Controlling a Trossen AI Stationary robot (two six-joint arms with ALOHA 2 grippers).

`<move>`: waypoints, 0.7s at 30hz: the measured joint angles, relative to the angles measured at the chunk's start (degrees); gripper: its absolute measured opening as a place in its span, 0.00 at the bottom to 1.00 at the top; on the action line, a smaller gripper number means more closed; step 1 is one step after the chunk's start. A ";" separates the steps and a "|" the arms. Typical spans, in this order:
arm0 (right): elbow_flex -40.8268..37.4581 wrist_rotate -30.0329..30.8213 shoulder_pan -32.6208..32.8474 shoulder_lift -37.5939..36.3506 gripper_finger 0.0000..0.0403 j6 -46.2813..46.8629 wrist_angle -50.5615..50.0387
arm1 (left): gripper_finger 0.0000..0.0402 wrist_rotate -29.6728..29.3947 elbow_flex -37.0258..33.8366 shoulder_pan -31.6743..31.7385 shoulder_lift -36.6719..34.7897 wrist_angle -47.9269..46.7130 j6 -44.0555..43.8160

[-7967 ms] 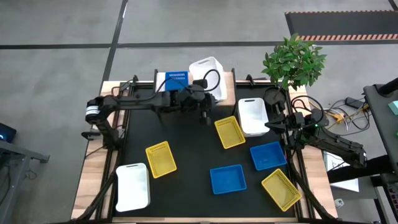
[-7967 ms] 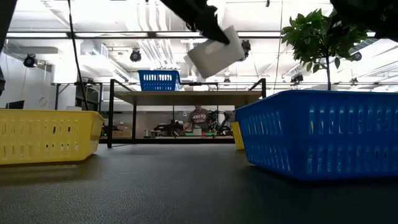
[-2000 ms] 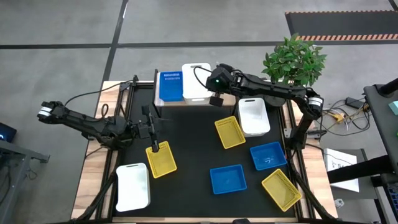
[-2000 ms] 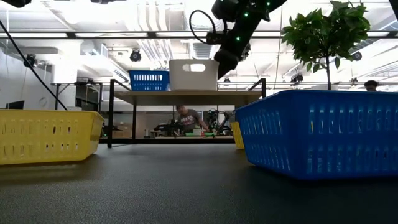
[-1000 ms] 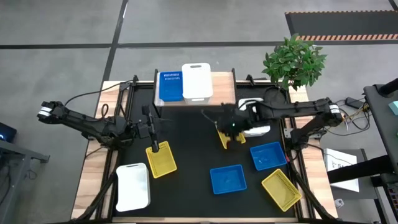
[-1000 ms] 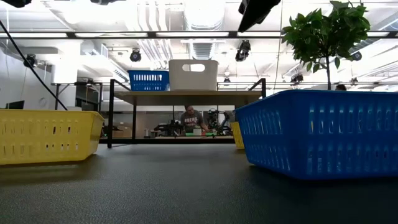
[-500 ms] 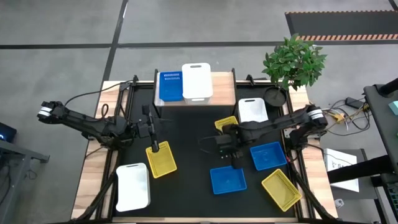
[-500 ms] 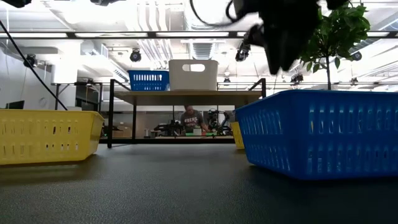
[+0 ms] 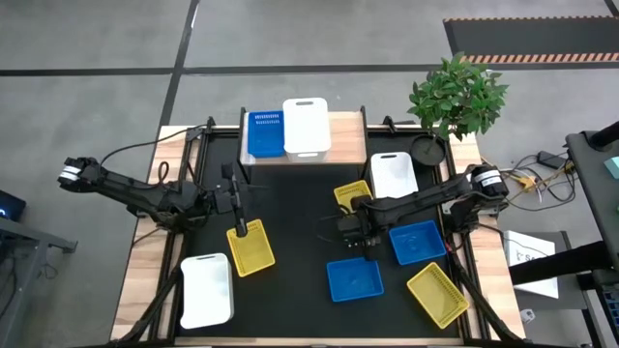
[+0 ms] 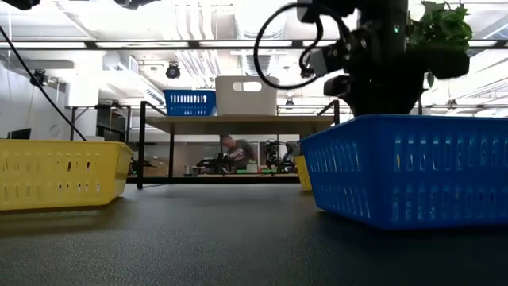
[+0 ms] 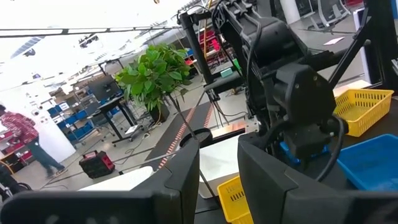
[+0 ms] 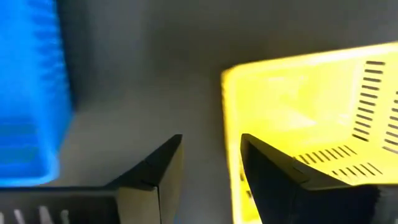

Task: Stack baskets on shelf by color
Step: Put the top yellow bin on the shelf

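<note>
On the shelf at the table's far edge stand a blue basket and a white basket. My right gripper is open and points down at the near left edge of a yellow basket in the table's middle. One finger stands outside its rim and the other over its inside; whether they touch it I cannot tell. My left gripper waits open with nothing between its fingers, above the far edge of another yellow basket on the left.
On the table lie two blue baskets, a white basket at the far right, another white one at the near left and a yellow one at the near right. A potted plant stands at the far right corner.
My right arm has swung from above the yellow basket's middle toward the table's near edge and come down, so that it now shows low behind the blue basket in the low view. The baskets on the table have stayed where they were, and the white one my left arm held in the air before now stands on the shelf.
</note>
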 joint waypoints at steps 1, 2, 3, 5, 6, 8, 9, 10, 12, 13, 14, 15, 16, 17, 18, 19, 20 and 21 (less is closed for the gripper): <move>-0.83 1.37 -0.10 0.00 0.37 0.03 0.61 | 0.23 0.01 0.00 0.00 -0.01 0.01 0.00; -1.64 2.44 -0.16 0.00 0.37 0.15 1.30 | 0.23 0.01 -0.01 0.00 0.00 0.03 0.00; -2.33 3.08 -0.29 0.00 0.36 0.21 2.13 | 0.23 0.00 0.00 0.00 0.00 0.02 0.01; -3.54 3.15 -0.62 0.00 0.36 0.21 4.17 | 0.23 0.02 0.00 0.00 0.00 0.02 0.00; -4.07 3.17 -0.72 0.00 0.35 0.21 5.08 | 0.23 0.00 0.00 0.00 0.00 0.04 0.02; -5.12 3.12 -0.77 0.00 0.34 0.13 6.91 | 0.23 0.00 0.00 0.00 0.00 0.02 0.00; -5.58 3.11 -0.77 0.01 0.33 0.06 8.04 | 0.23 0.00 0.00 0.00 0.00 0.02 0.02; -5.93 3.10 -0.77 0.00 0.32 -0.04 8.82 | 0.23 0.02 0.00 0.00 0.00 0.04 0.02; -6.23 3.08 -0.76 0.01 0.28 -0.06 8.90 | 0.23 0.00 0.00 0.00 -0.01 0.04 0.02; -6.30 3.07 -0.75 0.00 0.26 -0.05 8.88 | 0.23 0.00 0.00 0.00 0.00 0.04 0.02; -6.31 3.07 -0.77 0.00 0.23 -0.05 8.94 | 0.23 0.02 0.00 0.00 0.00 0.05 0.02; -6.31 3.06 -0.77 0.00 0.20 -0.05 8.98 | 0.23 0.00 0.00 0.00 0.00 0.07 0.02; -6.28 3.06 -0.77 0.01 0.17 0.00 8.94 | 0.23 0.00 0.00 0.00 0.00 0.04 0.02; -6.13 3.02 -0.77 0.02 0.14 0.28 8.83 | 0.23 0.00 0.00 0.02 0.00 0.05 0.03; -5.87 3.00 -0.77 0.01 0.10 0.35 8.85 | 0.23 0.01 0.00 0.04 -0.01 0.06 0.02; -5.51 2.99 -0.77 0.02 0.07 0.35 8.83 | 0.23 0.01 0.00 0.04 0.00 0.07 0.03; -5.10 2.99 -0.73 0.02 0.04 0.34 8.76 | 0.23 0.01 0.00 0.04 0.00 0.07 0.02; -4.68 2.82 -0.69 0.02 0.04 0.40 8.57 | 0.23 0.02 0.00 0.04 0.00 0.07 0.04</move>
